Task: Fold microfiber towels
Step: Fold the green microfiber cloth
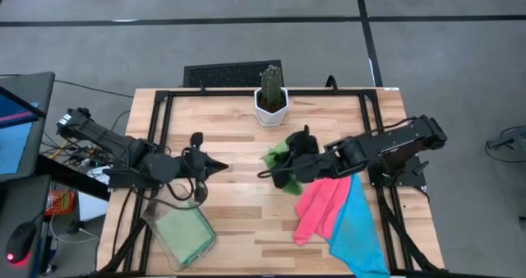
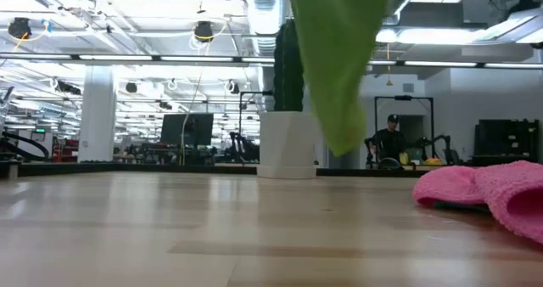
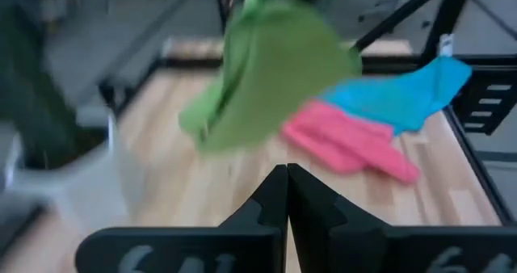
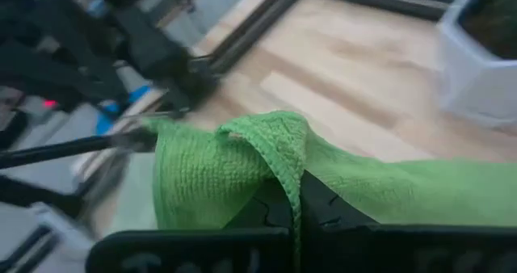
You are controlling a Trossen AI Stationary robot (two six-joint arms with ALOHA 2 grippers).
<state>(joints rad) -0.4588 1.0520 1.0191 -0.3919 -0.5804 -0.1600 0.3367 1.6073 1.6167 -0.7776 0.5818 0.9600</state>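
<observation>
While the right claw (image 4: 295, 204) is pinching the green towel (image 4: 242, 172) aloft, it is hanging mid-tabletop (image 1: 230, 130).
The left claw (image 3: 287, 196), pressed together, is moving a short way to the left of it, pointing straight toward the dangling cloth.

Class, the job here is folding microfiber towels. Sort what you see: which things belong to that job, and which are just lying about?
Job: green towel, pinched in the right gripper; pink towel; blue towel.

Lying about: potted cactus; clear bin; left gripper, shut and empty.

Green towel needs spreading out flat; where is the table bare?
Bare wood lies mid-table, between the clear bin and the pink towel. Right side is crowded: pink and blue towel. Potted cactus borders the far edge.
</observation>
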